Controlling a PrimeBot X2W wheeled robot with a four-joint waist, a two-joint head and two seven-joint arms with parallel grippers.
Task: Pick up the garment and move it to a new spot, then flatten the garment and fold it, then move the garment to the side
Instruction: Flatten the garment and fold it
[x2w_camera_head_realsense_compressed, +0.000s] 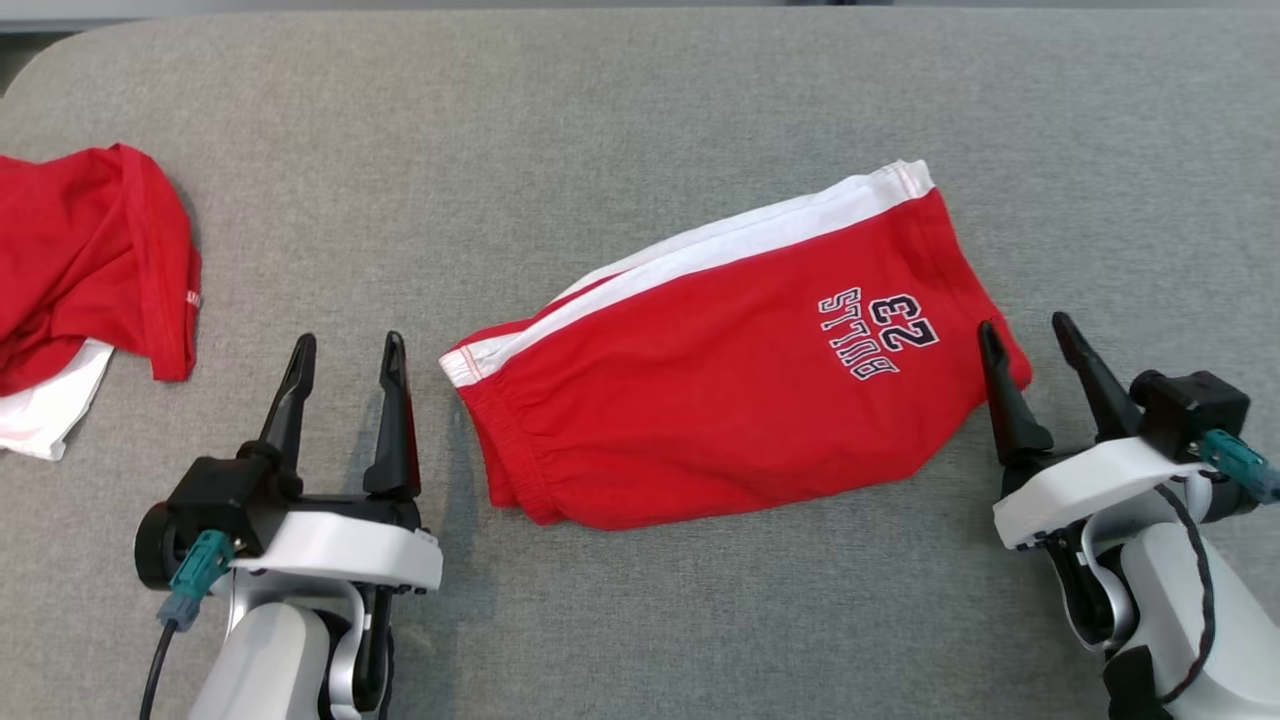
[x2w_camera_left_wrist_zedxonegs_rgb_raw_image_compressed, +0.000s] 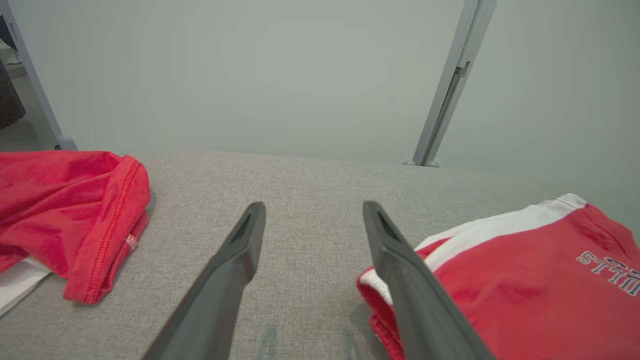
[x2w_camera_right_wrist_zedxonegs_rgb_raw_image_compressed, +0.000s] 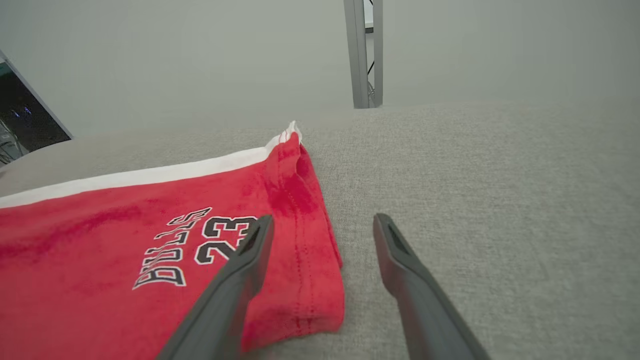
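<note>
Red shorts (x2w_camera_head_realsense_compressed: 720, 380) with a white side stripe and "BULLS 23" print lie folded flat on the grey fabric surface, waistband toward the left. My left gripper (x2w_camera_head_realsense_compressed: 348, 342) is open just left of the waistband, holding nothing; the left wrist view has the shorts (x2w_camera_left_wrist_zedxonegs_rgb_raw_image_compressed: 525, 290) beside its right finger. My right gripper (x2w_camera_head_realsense_compressed: 1025, 328) is open at the shorts' right hem, its left finger over the hem edge. In the right wrist view the shorts (x2w_camera_right_wrist_zedxonegs_rgb_raw_image_compressed: 150, 250) lie left of and under the left finger (x2w_camera_right_wrist_zedxonegs_rgb_raw_image_compressed: 235, 285).
A second crumpled red garment (x2w_camera_head_realsense_compressed: 85, 260) with white cloth beneath it lies at the far left edge (x2w_camera_left_wrist_zedxonegs_rgb_raw_image_compressed: 65, 215). The grey surface (x2w_camera_head_realsense_compressed: 640, 110) stretches wide behind and to the right. Metal frame posts (x2w_camera_left_wrist_zedxonegs_rgb_raw_image_compressed: 450, 85) (x2w_camera_right_wrist_zedxonegs_rgb_raw_image_compressed: 364, 52) stand beyond the far edge.
</note>
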